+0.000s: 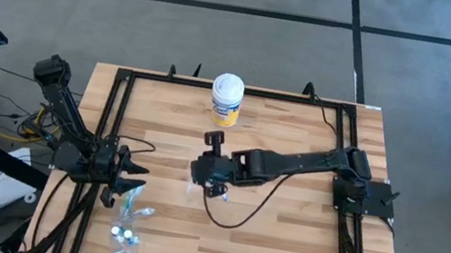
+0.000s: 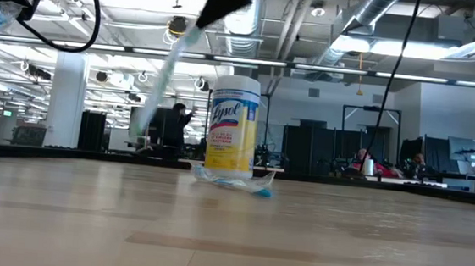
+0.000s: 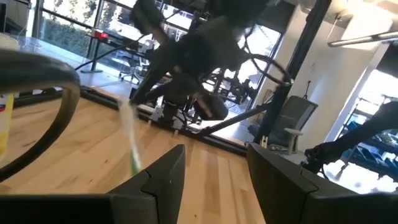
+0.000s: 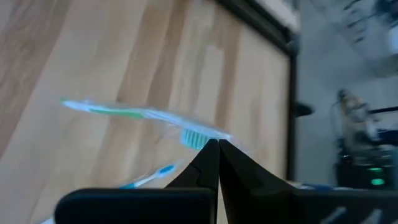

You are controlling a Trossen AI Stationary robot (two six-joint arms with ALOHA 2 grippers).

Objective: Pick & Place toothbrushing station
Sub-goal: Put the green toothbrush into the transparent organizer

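A green toothbrush [image 4: 134, 114] in clear wrapping is hanging above the middle of the table [image 1: 281, 235], its bristle end pinched between the closed fingertips of the right gripper [image 4: 217, 143] and its handle slanting away and down. A second, blue toothbrush [image 2: 242, 183] is lying on the wood below, just in front of the yellow wipes canister [image 1: 226, 99]. More wrapped brushes [image 1: 127, 229] are standing in a holder at the near left edge, beside the left gripper [image 1: 133, 180], which is waiting with fingers spread and empty.
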